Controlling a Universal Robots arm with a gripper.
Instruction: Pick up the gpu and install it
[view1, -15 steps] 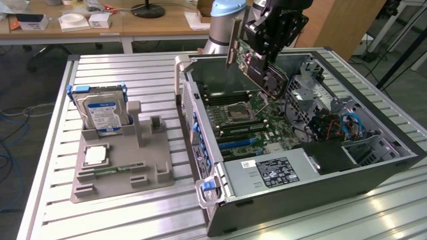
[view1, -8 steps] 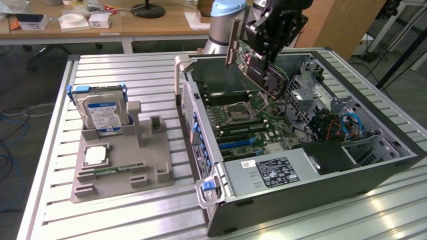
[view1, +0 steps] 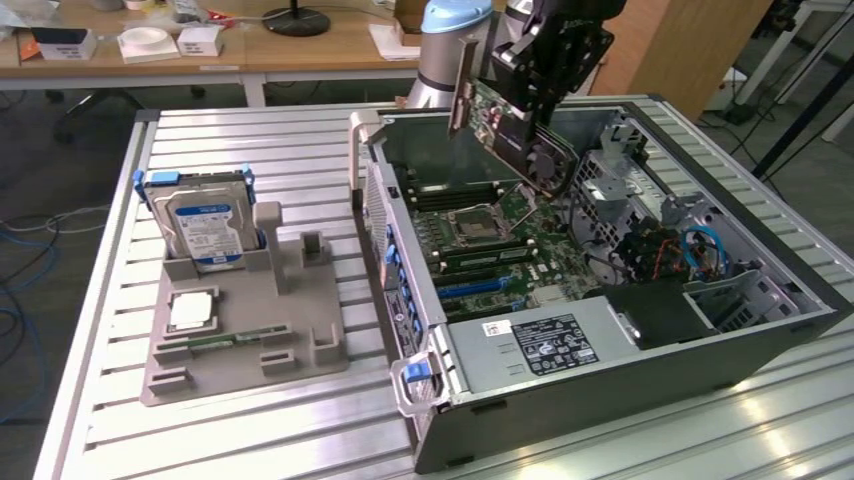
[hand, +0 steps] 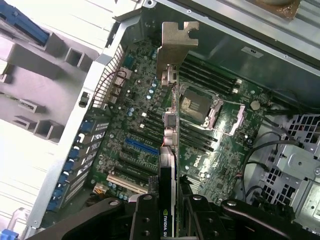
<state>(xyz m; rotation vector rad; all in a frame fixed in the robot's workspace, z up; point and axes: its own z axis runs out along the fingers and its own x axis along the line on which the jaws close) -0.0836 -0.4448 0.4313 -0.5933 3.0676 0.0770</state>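
My gripper (view1: 534, 85) is shut on the gpu (view1: 514, 135), a flat card with a green board side and a silver end bracket (view1: 463, 95). The card hangs tilted in the air above the open computer case (view1: 601, 330), over the motherboard (view1: 514, 255). In the wrist view the gpu (hand: 170, 165) runs edge-on away from my fingers (hand: 145, 220), its silver bracket (hand: 176, 47) at the far end, above the motherboard (hand: 210, 150) and its expansion slots (hand: 140, 146).
A grey fixture (view1: 247, 330) on the slatted table holds a silver hard drive with a blue-white label (view1: 207, 225), a square chip (view1: 194, 310) and a slim memory stick (view1: 227, 340). The case's power supply (view1: 541, 345) lies along its near side, and the drive cage (view1: 727, 300) is at its right end.
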